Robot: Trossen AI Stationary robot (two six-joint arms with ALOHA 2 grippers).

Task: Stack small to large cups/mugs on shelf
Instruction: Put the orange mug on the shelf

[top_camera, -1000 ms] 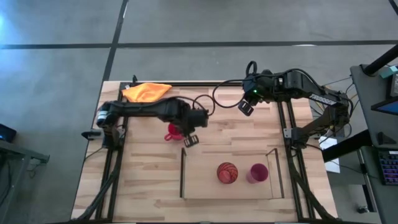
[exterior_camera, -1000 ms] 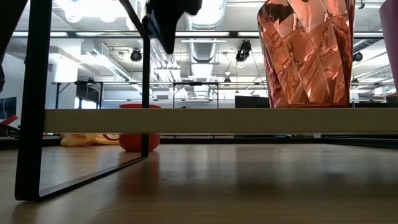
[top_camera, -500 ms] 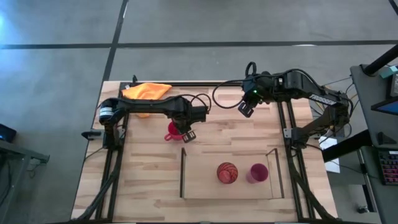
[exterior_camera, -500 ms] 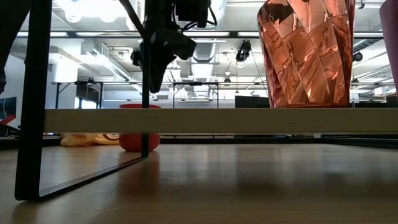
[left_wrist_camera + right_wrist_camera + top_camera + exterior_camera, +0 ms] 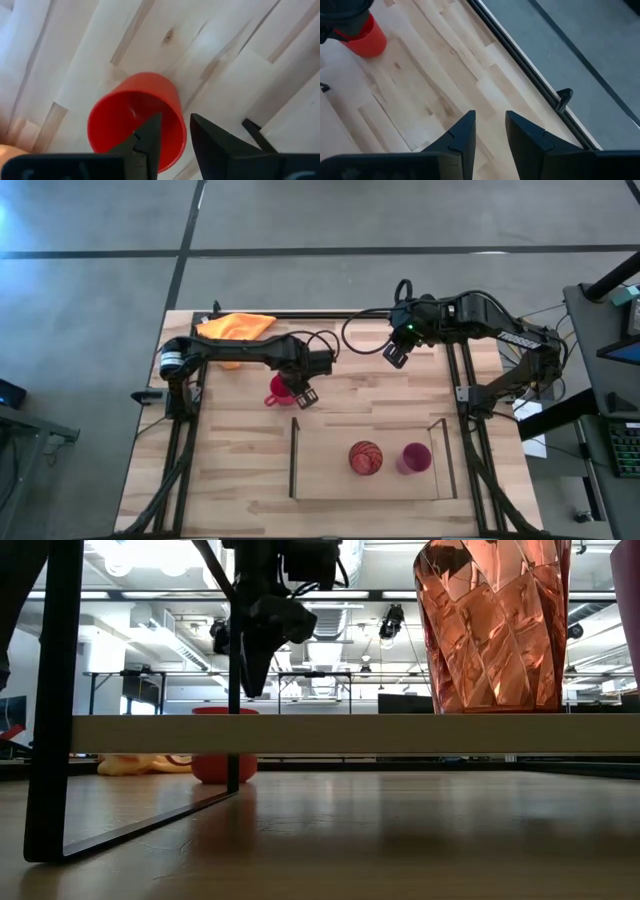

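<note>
The red mug [image 5: 279,392] stands upright on the tabletop beyond the shelf's far left corner, also seen in the left wrist view [image 5: 125,125] and the low view [image 5: 218,768]. My left gripper [image 5: 175,120] is open and hangs just above the mug's rim [image 5: 250,680], one finger over the hollow and one outside the wall. The orange cup [image 5: 366,457] and the magenta tumbler [image 5: 414,457] stand side by side on the shelf [image 5: 330,470]. My right gripper [image 5: 395,352] is open and hovers over the table's far right part.
A yellow-orange cloth [image 5: 235,327] lies at the table's far left corner. The shelf's dark end panels [image 5: 294,457] stand upright at both short ends. Bare wood lies left of the shelf and between the two arms. The black table frame [image 5: 530,75] runs along the far edge.
My left gripper has come down toward the red mug and shifted slightly toward the table's far edge, opening partway. The mug and the cups on the shelf have kept their places.
</note>
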